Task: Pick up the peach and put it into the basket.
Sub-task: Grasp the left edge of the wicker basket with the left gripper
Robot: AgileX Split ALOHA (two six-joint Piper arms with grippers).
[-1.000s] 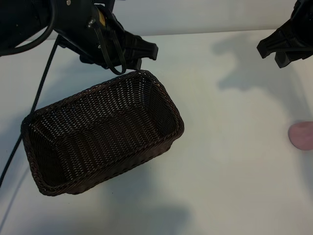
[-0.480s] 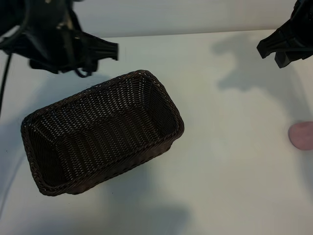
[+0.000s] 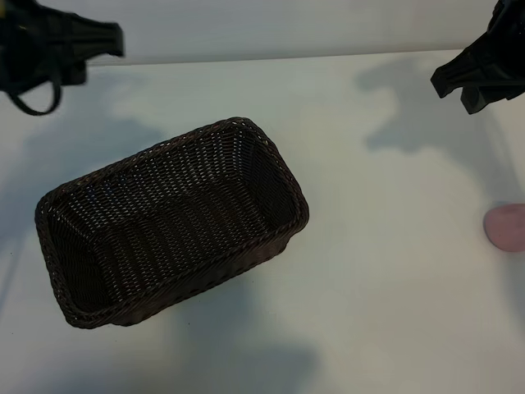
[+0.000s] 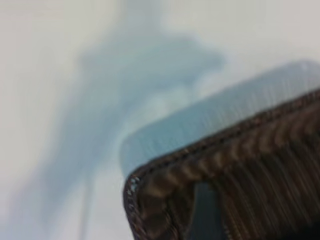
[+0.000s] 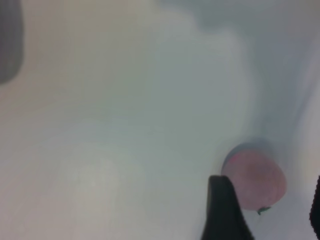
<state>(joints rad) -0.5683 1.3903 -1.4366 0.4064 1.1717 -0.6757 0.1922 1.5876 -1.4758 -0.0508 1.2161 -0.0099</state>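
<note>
Below right pincer, peach whole, exterior clips peach edge

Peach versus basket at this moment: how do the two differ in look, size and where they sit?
The peach is small, round, smooth and pale pink; the basket is large, rectangular, woven and dark brown. The peach lies at the table's right edge, partly cut off in the exterior view; the basket sits left of centre, angled, fully visible. The basket is empty. Both rest on the white table, untouched by either gripper.
</note>
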